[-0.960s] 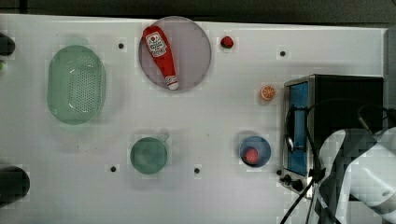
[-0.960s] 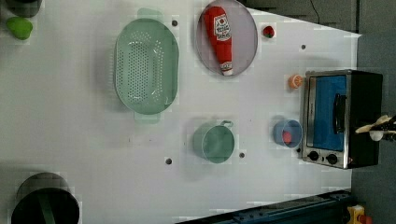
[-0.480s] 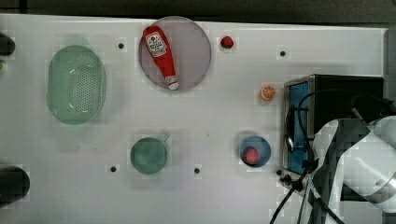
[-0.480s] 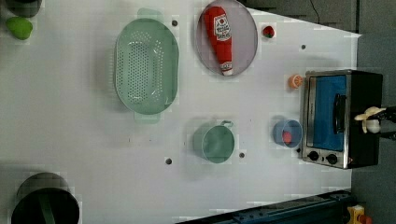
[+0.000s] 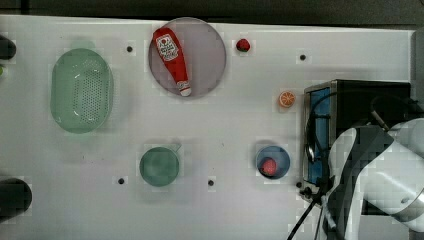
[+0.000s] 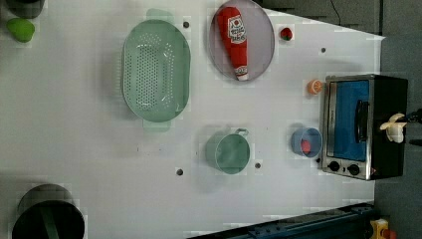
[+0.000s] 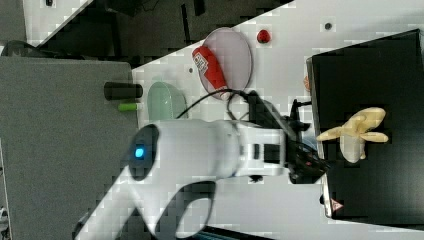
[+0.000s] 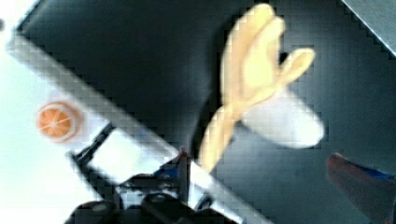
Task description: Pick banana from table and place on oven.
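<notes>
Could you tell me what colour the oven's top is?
Matte black, clearest in the right view: oven.

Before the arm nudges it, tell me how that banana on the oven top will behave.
The banana lies flat on the oven, with peel flaps splayed out, so it probably won't roll. It looks like a small toy, likely light, and may slide on the smooth black top. The thin flaps may bend or catch when pushed.

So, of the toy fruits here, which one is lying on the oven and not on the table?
The banana: it rests on the oven's black top. The orange slice and the red fruit lie on the white table.
</notes>
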Robot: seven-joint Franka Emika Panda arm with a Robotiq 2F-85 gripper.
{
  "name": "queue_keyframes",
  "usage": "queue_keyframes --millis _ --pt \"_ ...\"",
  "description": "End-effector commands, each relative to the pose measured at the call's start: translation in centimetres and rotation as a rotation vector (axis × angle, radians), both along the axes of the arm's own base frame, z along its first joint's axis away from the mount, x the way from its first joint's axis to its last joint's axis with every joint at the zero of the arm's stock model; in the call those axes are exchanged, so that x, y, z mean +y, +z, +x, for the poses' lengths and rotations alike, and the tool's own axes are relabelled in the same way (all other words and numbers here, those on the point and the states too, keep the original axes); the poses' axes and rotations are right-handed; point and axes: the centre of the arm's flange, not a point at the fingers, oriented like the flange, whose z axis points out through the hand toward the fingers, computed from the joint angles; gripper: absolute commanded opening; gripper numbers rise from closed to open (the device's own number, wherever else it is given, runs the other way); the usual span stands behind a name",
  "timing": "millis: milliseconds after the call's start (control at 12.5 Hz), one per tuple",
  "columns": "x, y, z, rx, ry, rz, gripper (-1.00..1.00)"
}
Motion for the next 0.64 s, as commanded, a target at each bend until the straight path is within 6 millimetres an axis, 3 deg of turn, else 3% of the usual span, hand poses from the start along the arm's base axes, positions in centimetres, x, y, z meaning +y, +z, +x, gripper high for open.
queue_keyframes --millis 80,240,400,640 --pt "12.5 6.8 5.2 -0.042 0.229 0.095 1.0" --pt "20.7 11.2 5.7 -0.102 0.236 0.13 1.0" --pt "27.1 15.3 4.4 -0.14 0.113 0.133 1.0" --pt "32.1 18.2 0.0 -0.061 -0.059 0.128 1.0"
